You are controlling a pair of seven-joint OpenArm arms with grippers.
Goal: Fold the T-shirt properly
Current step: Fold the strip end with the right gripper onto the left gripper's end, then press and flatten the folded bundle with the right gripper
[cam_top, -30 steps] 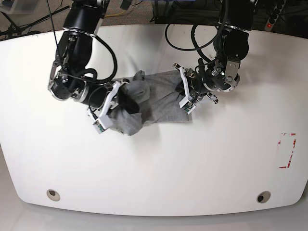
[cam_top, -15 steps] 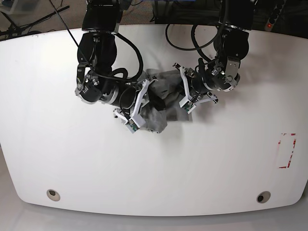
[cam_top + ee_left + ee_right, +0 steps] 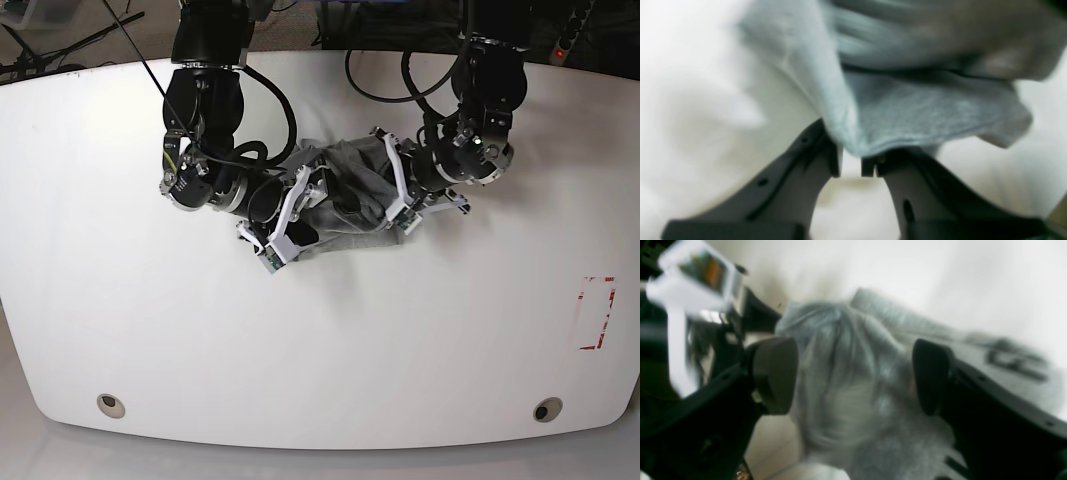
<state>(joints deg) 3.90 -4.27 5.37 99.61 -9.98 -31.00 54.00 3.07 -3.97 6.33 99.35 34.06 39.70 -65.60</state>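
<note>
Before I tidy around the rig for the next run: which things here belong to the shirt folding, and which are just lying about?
Part of the job:
- T-shirt, bunched between the arms
- left tool, nearly shut on the T-shirt's edge
- right tool, jaws wide apart over the cloth

Just lying about:
- red tape marks near the table edge
- two round table fittings

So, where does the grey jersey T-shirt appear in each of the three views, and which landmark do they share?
Base view: the grey jersey T-shirt lies bunched at upper centre, between both arms.
Left wrist view: it fills the upper middle, its edge pinched in the left gripper.
Right wrist view: it lies at centre, between the open right gripper's fingers.
Shared landmark: the white table.
</note>
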